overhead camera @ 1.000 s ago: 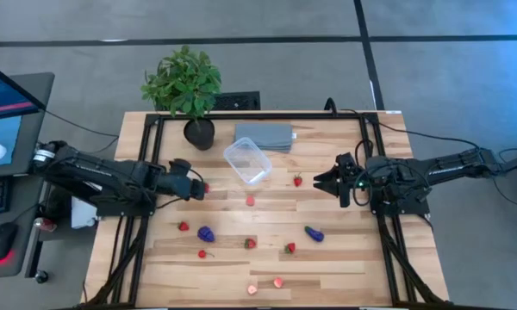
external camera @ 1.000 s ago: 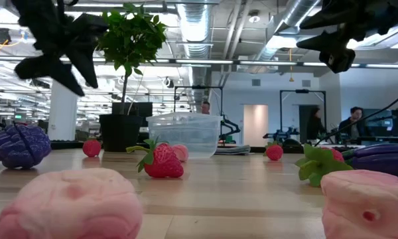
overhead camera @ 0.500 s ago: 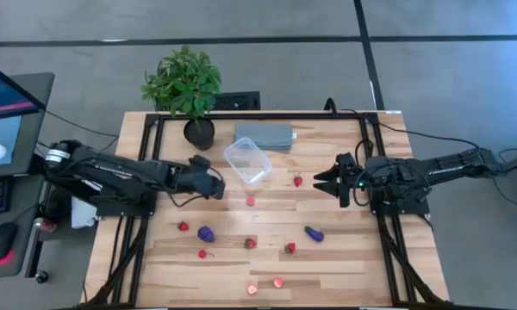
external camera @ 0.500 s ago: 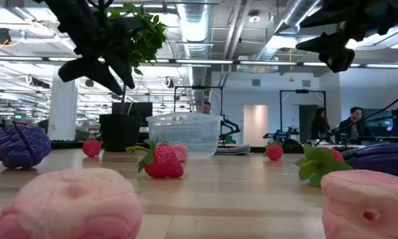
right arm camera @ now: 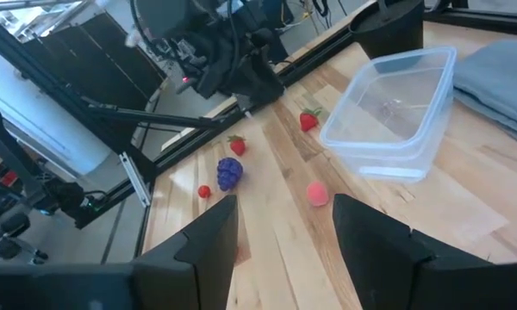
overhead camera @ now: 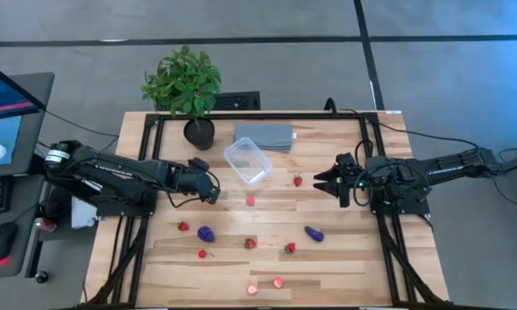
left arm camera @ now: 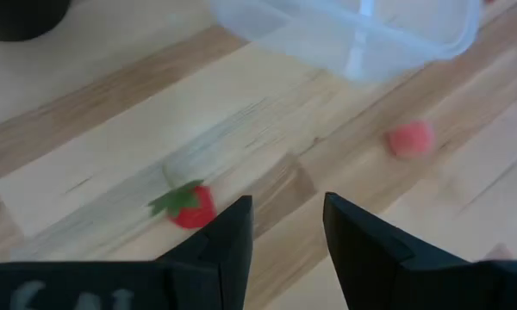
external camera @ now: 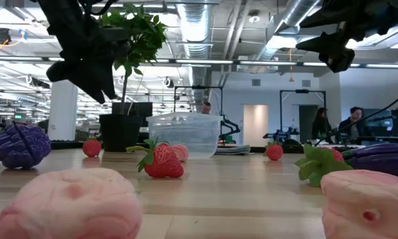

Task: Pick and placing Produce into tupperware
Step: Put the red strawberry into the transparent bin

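Bright, even light from overhead on the table (overhead camera: 345,258), shadows faint and short. At table height the ceiling strip lights (external camera: 186,61) glare white, and the nearest pink fruit (external camera: 66,202) is a soft blur. In the left wrist view the clear box (left arm camera: 353,34) smears with motion; the right wrist view is crisp.

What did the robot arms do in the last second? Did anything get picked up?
The left gripper slid from the table's left side toward the tupperware, then eased back slightly. Its fingers hold nothing; a strawberry lies on the wood just ahead. The right gripper stayed put, empty. No fruit reached the tupperware.
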You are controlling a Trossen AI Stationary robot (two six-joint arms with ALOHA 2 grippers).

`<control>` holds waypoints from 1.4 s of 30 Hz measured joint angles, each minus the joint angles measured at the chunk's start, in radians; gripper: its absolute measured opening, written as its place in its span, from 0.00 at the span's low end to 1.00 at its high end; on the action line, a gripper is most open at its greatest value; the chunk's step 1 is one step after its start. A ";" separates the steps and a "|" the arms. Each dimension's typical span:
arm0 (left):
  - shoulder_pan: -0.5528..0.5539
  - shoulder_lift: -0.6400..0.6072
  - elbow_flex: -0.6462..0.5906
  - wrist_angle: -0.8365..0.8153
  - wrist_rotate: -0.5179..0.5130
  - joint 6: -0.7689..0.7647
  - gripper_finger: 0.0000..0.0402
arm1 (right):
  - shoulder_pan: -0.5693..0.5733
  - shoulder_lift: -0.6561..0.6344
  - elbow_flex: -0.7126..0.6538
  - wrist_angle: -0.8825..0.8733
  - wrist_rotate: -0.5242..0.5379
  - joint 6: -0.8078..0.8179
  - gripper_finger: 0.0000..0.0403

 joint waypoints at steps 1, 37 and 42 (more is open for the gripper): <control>-0.001 0.000 0.000 0.007 -0.006 0.000 0.33 | 0.000 0.000 0.000 0.000 0.000 0.000 0.53; 0.063 0.001 -0.019 -0.109 -0.037 -0.242 0.60 | 0.000 0.000 0.000 0.001 0.003 0.013 0.52; 0.063 0.001 -0.024 -0.091 -0.019 -0.229 0.60 | 0.002 0.000 0.000 0.001 0.003 0.027 0.52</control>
